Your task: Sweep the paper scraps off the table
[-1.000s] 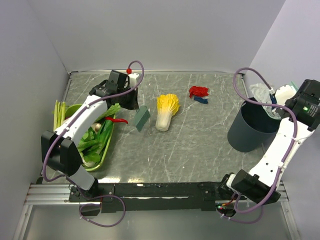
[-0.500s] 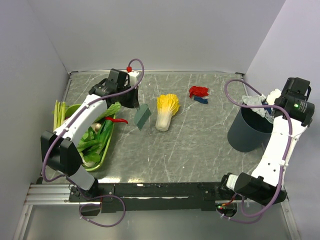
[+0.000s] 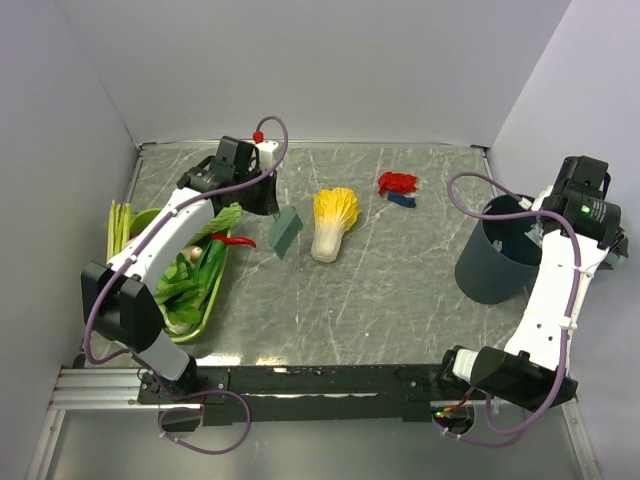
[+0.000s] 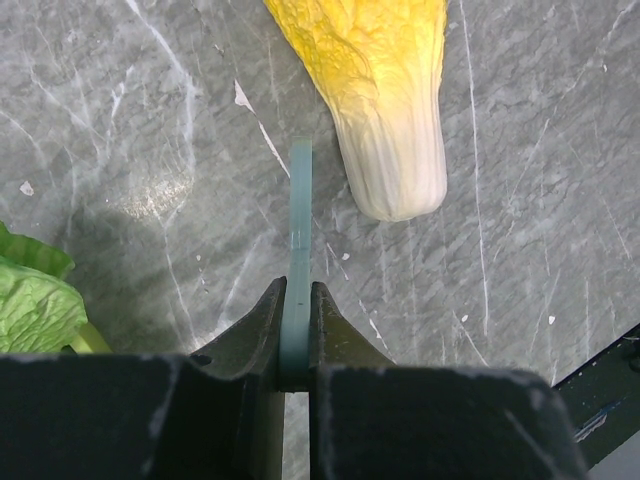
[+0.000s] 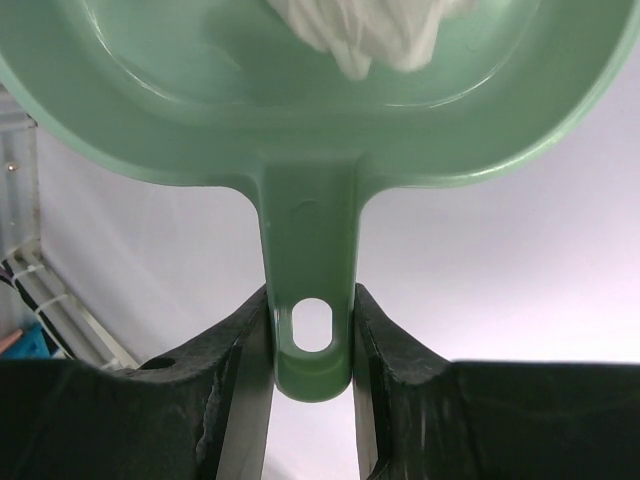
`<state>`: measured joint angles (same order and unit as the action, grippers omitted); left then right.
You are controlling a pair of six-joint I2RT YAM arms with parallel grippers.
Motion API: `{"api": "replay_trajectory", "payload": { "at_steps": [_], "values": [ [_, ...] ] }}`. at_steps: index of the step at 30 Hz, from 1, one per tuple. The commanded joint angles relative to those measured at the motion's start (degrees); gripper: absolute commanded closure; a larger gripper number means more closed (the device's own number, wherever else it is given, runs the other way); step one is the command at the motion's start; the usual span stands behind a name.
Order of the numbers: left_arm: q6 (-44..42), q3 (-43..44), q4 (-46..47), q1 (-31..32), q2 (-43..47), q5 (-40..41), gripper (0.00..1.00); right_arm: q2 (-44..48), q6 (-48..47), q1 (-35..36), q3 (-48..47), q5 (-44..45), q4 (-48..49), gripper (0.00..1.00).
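Observation:
Red paper scraps (image 3: 397, 182) and a dark blue one (image 3: 403, 200) lie on the table (image 3: 400, 300) at the back, right of centre. My left gripper (image 3: 270, 207) is shut on a thin green scraper (image 3: 284, 234), held edge-on in the left wrist view (image 4: 299, 220) between the jaws (image 4: 297, 305), left of the scraps. My right gripper (image 5: 311, 312) is shut on the handle of a pale green dustpan (image 5: 300, 130) holding white paper wads (image 5: 360, 30). In the top view the right wrist (image 3: 578, 198) is above the dark bin (image 3: 497, 252); the dustpan is hidden there.
A yellow-white napa cabbage (image 3: 333, 222) lies mid-table, right of the scraper tip, and also shows in the left wrist view (image 4: 385, 100). A green vegetable tray (image 3: 213, 292) with leafy greens and a red chili (image 3: 232, 240) sits at the left. Walls enclose three sides.
My right arm has turned over the bin; the white paper and dustpan seen above the bin rim earlier no longer show from above. The left arm has barely moved.

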<state>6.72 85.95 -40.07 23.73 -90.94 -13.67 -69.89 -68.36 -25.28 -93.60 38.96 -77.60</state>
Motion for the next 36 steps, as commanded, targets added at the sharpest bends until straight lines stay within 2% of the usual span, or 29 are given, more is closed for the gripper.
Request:
{"api": "replay_trajectory", "payload": {
  "at_steps": [1,5,8,11,17,20,21,24,25,27,31,34,36],
  "values": [
    [0.48,3.08,2.02,0.27,-0.56,-1.01,0.99,1.07,-0.73,0.58,-0.44,3.14,-12.31,1.00],
    [0.75,3.52,2.19,0.27,-1.17,-1.45,0.99,1.60,-0.81,0.93,-0.52,3.06,-12.40,1.00],
    [0.66,4.22,2.02,0.27,-1.52,-1.18,0.99,2.90,-1.59,1.63,0.17,6.73,-12.48,1.00],
    [0.49,4.22,2.37,0.27,-1.35,-0.57,0.99,3.97,-3.27,2.34,-0.44,5.61,-12.40,1.00],
    [0.22,4.84,2.02,0.27,-1.61,-0.66,0.99,3.53,-0.73,2.43,1.76,4.11,-12.31,1.00],
    [-0.22,5.10,2.11,0.27,-1.00,0.04,0.99,2.22,1.20,2.34,-0.78,2.35,-11.87,1.00],
    [-0.57,5.28,2.28,0.27,-0.82,0.22,0.99,1.60,1.91,2.51,-2.18,1.13,-8.91,1.00],
    [-1.27,6.59,4.12,0.18,0.06,0.66,0.99,-1.12,7.61,2.60,-11.66,-8.52,-5.29,1.00],
    [-1.36,7.29,4.74,0.18,0.49,0.58,0.99,-2.87,9.54,2.86,-17.17,-13.68,-5.45,1.00],
    [-2.32,8.17,6.75,0.27,0.85,0.23,0.99,-4.90,15.78,3.48,-26.31,-18.20,-6.33,1.00],
    [-3.12,10.46,10.88,0.27,1.37,1.37,0.99,-8.42,28.24,4.27,-36.01,-30.06,-6.43,1.00],
    [-4.43,11.51,15.00,0.27,1.03,0.49,0.99,-7.73,37.11,5.50,-36.39,-40.25,-5.20,1.00],
    [-5.31,12.39,17.56,0.27,-0.20,-0.47,0.99,-6.32,41.79,5.59,-32.64,-49.30,-1.51,1.00]
  ]
}}
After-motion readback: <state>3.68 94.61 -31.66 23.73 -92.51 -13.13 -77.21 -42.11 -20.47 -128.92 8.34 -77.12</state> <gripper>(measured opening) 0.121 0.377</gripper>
